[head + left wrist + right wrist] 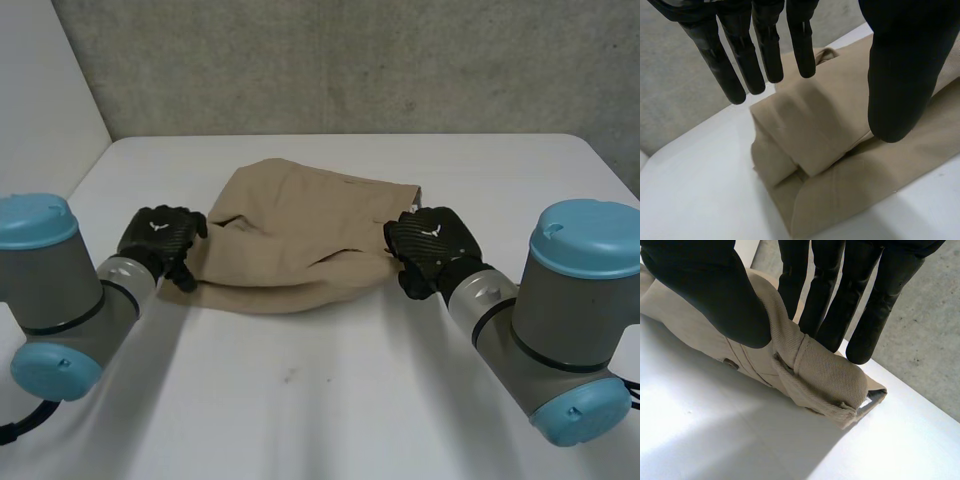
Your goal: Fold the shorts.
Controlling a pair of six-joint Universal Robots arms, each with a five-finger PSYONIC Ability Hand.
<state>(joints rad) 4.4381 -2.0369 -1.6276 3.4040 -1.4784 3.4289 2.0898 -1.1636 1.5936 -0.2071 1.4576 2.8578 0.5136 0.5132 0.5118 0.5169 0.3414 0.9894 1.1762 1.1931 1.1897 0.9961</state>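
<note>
- The tan shorts (300, 232) lie in a loose, doubled-over heap on the white counter (330, 400), between the two hands.
- One end of the shorts is at the left hand (158, 238) and the other end at the right hand (430, 245).
- In the left wrist view the end of the shorts (830, 150) lies below the left hand (900, 75). Several layers are stacked there, with an upper flap folded over a thicker roll beneath.
- The left hand is released. Its fingers (737, 75) are straight and spread well apart from the thumb (897, 105), and none of them curls round the cloth. Whether the thumb's tip touches the fabric I cannot tell.
- In the right wrist view the right hand (715, 295) is grasping the shorts (825, 375). A ridge of the waistband runs up between its thumb and its fingers (822, 305) and is pinched there.
- Just beyond the right hand's fingertips the band ends in a stitched, rounded corner (852, 407) that is held up off the counter (715, 440).
- A small button (730, 363) shows on the cloth under the right thumb.
- Bare counter (695, 200) lies beside the left hand's end of the shorts.
- Behind the counter stands a grey concrete wall (350, 60).
</note>
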